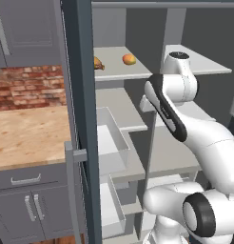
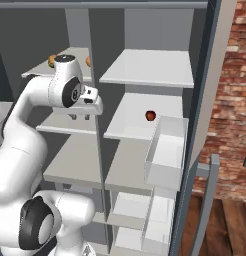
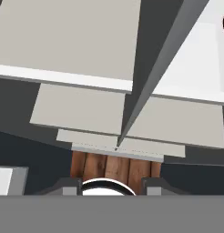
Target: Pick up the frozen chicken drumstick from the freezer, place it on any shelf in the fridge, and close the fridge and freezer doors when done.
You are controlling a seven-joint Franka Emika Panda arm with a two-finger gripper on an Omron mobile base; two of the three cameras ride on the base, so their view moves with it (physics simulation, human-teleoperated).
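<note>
The frozen chicken drumstick (image 1: 98,63) lies on the freezer's top shelf (image 1: 119,72), half hidden behind the open freezer door (image 1: 84,119). A round orange fruit (image 1: 129,59) sits to its right. My gripper (image 2: 80,118) hangs pointing down one level below that shelf, in front of the divider (image 2: 97,150) between freezer and fridge. It is well apart from the drumstick. In the hand view the gripper (image 3: 111,186) is open with nothing between its fingertips (image 3: 70,185). The fridge door (image 2: 207,90) stands open on the right.
A small dark red apple (image 2: 150,115) rests on a middle fridge shelf (image 2: 130,120). A clear door bin (image 2: 165,150) juts out from the fridge door, and another bin (image 1: 112,143) from the freezer door. A wooden counter (image 1: 28,133) lies left of the unit.
</note>
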